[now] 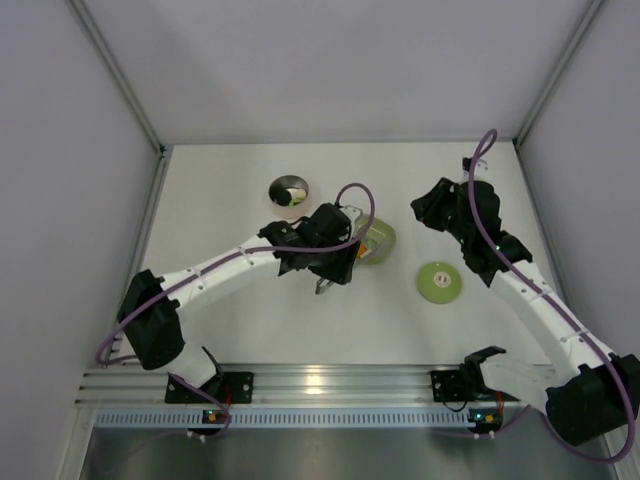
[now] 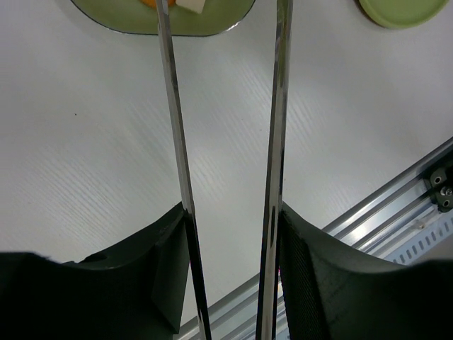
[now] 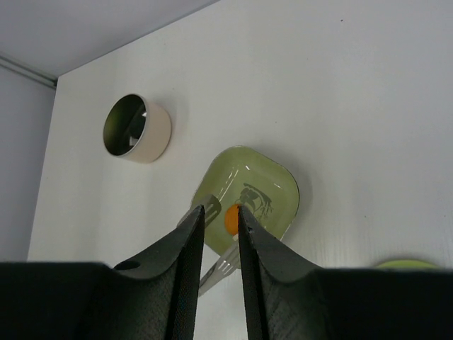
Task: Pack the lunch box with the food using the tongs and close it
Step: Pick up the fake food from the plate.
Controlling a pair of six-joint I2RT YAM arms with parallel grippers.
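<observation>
The tongs (image 2: 277, 106) run as two silver arms between my left gripper's (image 2: 233, 207) fingers, which are half open. Their tips (image 3: 214, 204) reach the edge of the green dish (image 3: 265, 185), on either side of an orange food piece (image 3: 231, 219). A cream piece (image 2: 192, 6) lies beside it in the dish. The lunch box (image 1: 289, 190) stands lidless at the back left, with a pale bit and a dark bit inside. Its light-green lid (image 1: 440, 281) lies flat to the right of the dish. My right gripper (image 1: 424, 208) hovers nearly shut and empty, right of the dish.
Grey walls enclose the white table on the left, back and right. A metal rail (image 1: 320, 385) with both arm bases runs along the near edge. The left arm (image 1: 220, 270) stretches across the table's left half.
</observation>
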